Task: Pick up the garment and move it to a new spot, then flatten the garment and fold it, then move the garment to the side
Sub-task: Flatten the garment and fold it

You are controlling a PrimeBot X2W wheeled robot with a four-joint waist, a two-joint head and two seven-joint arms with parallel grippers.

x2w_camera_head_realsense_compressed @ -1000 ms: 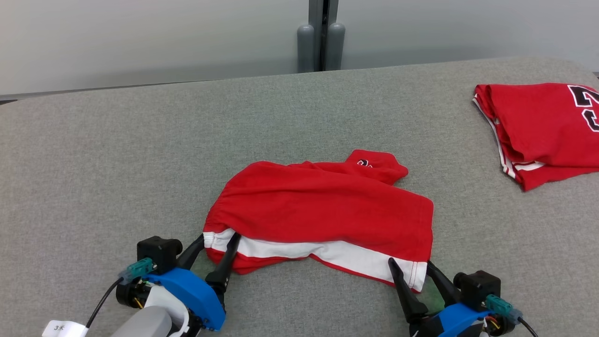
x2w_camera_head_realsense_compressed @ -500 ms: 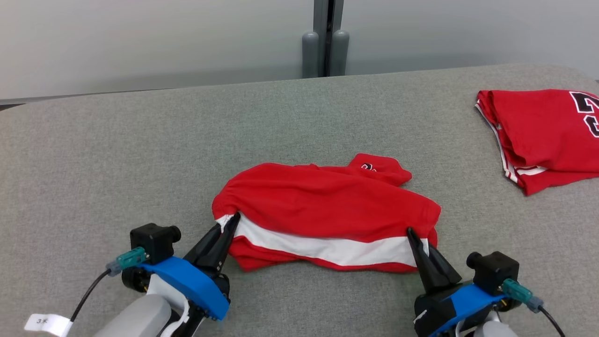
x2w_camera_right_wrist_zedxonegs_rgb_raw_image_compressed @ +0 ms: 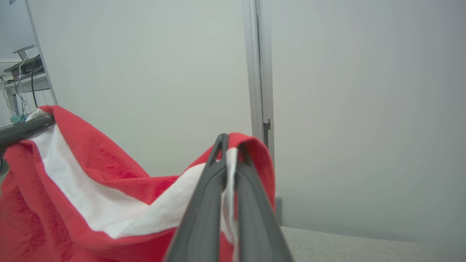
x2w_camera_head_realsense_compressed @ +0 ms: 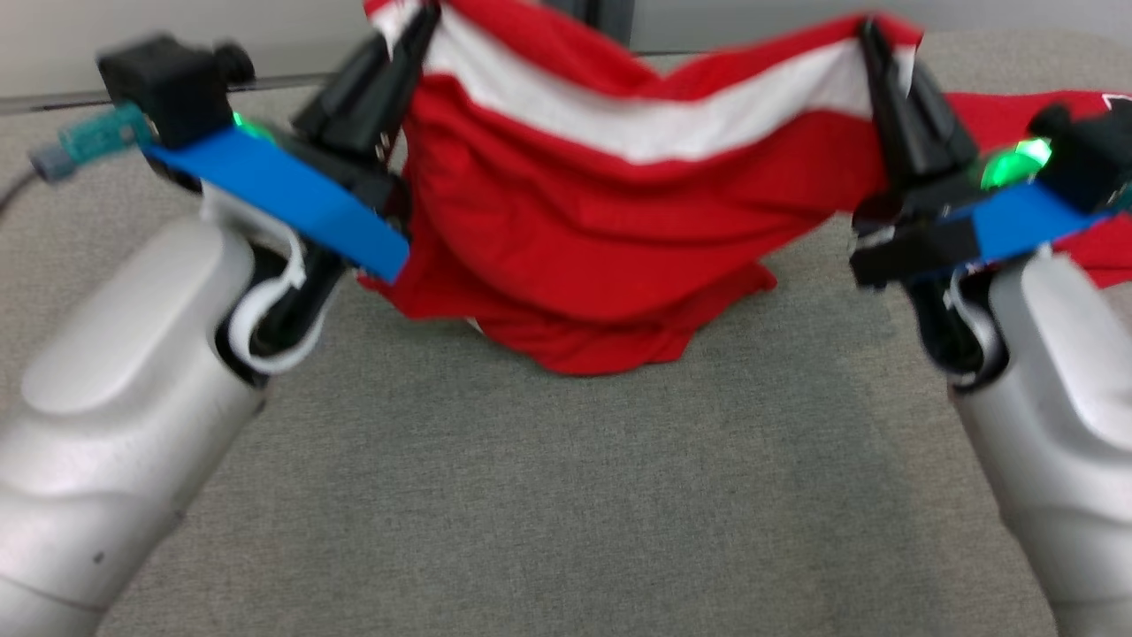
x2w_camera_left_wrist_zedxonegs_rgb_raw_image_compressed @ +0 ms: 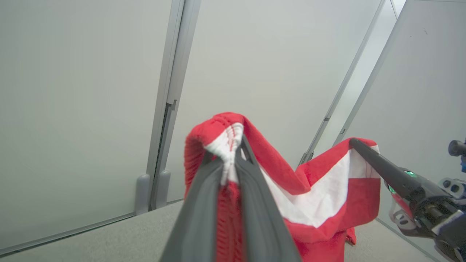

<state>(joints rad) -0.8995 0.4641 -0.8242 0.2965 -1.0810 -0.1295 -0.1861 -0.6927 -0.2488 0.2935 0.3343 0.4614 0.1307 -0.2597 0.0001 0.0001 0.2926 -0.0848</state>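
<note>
The red garment (x2w_camera_head_realsense_compressed: pixel 610 239) with a white stripe hangs lifted between both grippers, and its lower folds still touch the grey table (x2w_camera_head_realsense_compressed: pixel 566 495). My left gripper (x2w_camera_head_realsense_compressed: pixel 416 22) is shut on the garment's left stripe corner, seen pinched in the left wrist view (x2w_camera_left_wrist_zedxonegs_rgb_raw_image_compressed: pixel 231 145). My right gripper (x2w_camera_head_realsense_compressed: pixel 871 35) is shut on the right stripe corner, likewise clamped in the right wrist view (x2w_camera_right_wrist_zedxonegs_rgb_raw_image_compressed: pixel 229 145). The stripe sags in a curve between the two. The right gripper's fingers (x2w_camera_left_wrist_zedxonegs_rgb_raw_image_compressed: pixel 378 165) show at the right of the left wrist view.
A second red garment (x2w_camera_head_realsense_compressed: pixel 1097 115) lies folded at the table's far right, partly hidden behind my right arm. A pale wall with a vertical frame post (x2w_camera_right_wrist_zedxonegs_rgb_raw_image_compressed: pixel 260 72) stands behind the table. Bare grey table surface stretches in front of the hanging garment.
Both grippers have risen high with the garment's striped edge, lifting most of the garment off the table. The arms now loom large in the head view, which has also shifted.
</note>
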